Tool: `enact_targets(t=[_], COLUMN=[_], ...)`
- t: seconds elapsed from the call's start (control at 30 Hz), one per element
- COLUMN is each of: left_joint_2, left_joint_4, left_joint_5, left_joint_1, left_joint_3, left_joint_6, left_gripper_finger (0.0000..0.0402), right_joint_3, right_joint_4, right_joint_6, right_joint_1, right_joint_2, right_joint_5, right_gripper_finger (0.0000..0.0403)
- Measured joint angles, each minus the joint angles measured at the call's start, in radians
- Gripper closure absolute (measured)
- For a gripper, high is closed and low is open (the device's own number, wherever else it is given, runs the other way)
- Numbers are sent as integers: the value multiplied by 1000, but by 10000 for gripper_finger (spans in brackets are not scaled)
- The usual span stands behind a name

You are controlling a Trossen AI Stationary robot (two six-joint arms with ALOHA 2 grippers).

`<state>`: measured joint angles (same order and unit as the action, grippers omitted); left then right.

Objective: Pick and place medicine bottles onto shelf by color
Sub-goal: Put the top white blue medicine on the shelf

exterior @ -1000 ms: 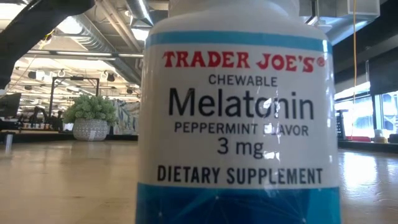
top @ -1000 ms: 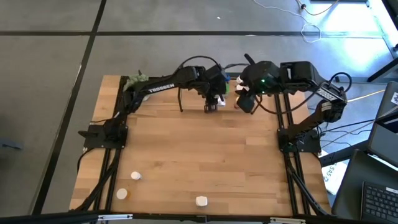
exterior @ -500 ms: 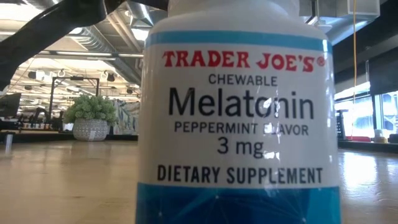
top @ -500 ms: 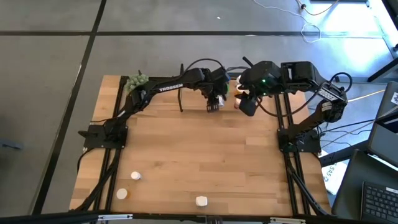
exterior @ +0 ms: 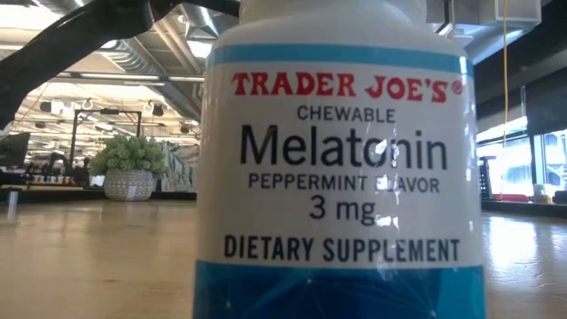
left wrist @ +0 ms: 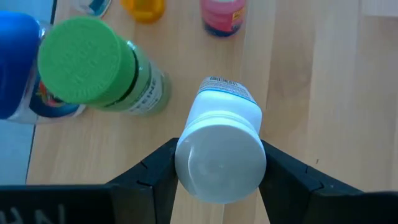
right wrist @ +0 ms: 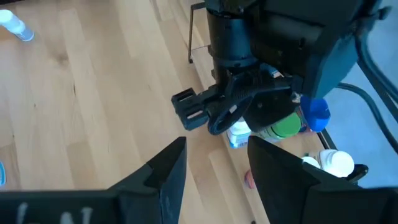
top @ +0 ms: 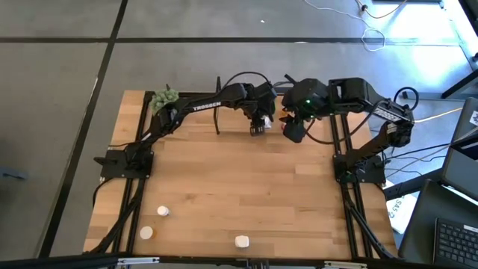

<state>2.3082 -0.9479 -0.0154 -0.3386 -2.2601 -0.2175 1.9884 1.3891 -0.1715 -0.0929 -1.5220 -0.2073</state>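
My left gripper (top: 258, 125) reaches to the table's far middle, shut on a white medicine bottle (left wrist: 221, 149) with a white cap. Just beyond it on the light-wood shelf board (left wrist: 323, 74) stand a green-capped bottle (left wrist: 93, 68), a blue-capped one (left wrist: 15, 62), an orange one (left wrist: 144, 7) and a pink-red one (left wrist: 222, 15). My right gripper (top: 293, 131) hangs open close to the right of the left one, with nothing between its fingers (right wrist: 168, 171). Three white bottles (top: 162, 211) (top: 146, 232) (top: 241, 241) stand near the front edge. The last of these fills the low view (exterior: 341, 168). My left gripper pinches the white bottle at its cap end (left wrist: 186, 158) between its two fingers, one on each side. The fingers slant down from the near side. The bottle stands nearly upright below them, its base toward the shelf board; whether the base rests on the board I cannot tell.
A green spiky plant ball (top: 164, 97) sits at the far left corner. The shelf's thin black upright frame (top: 218, 112) stands just left of my left gripper. The wide middle of the tabletop (top: 239, 179) lies bare between the arms' bases.
My left gripper has gone down toward the shelf board and slightly farther out, carrying the white bottle, then kept still. My right gripper has rolled a little and moved slightly down and toward the front, still open.
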Motion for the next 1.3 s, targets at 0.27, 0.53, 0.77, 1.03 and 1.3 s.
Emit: enact_targets(t=[0.27,0.53,0.77,1.03,1.3], left_joint_2=[0,0,0,0,0], left_joint_4=[-1,-3,-13,-21,-21], left_joint_5=[1,2,2,28,29], left_joint_1=[0,-13,-24,-19,-18], left_joint_3=[0,0,0,0,0], left_joint_6=[-2,-2,-2,-2,-2], left_gripper_finger=[225,225,225,225,225], right_joint_3=[-1,-62,-147,-211,-227], right_joint_4=[-31,-27,5,-13,-44], right_joint_6=[22,63,-3,-7,-7], right_joint_1=[0,-1,-7,-7,-7], right_joint_2=[0,15,16,16,16], right_joint_5=[1,137,-33,-62,-62], right_gripper_finger=[230,230,230,230,230])
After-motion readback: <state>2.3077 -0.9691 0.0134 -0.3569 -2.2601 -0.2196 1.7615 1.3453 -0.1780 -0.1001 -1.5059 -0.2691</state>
